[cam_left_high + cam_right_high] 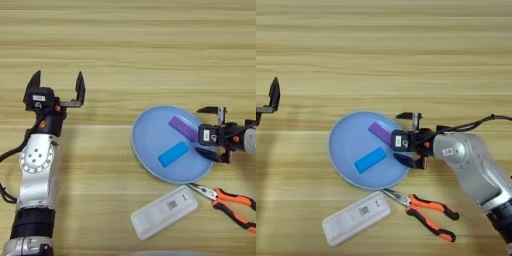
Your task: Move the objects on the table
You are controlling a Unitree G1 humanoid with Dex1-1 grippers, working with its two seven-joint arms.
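The right pincer, fingers spread and gripping nothing, hovers over the right rim of the light-blue plate, which carries a purple block and a blue block. Just below it on the bench, toward the lower right of the frame, lie the needle-nose pliers, nose pointing up-left at the plate's edge. The white device lies lower centre, long axis rising to the right. The left pincer, also released, waits at far left, well apart.
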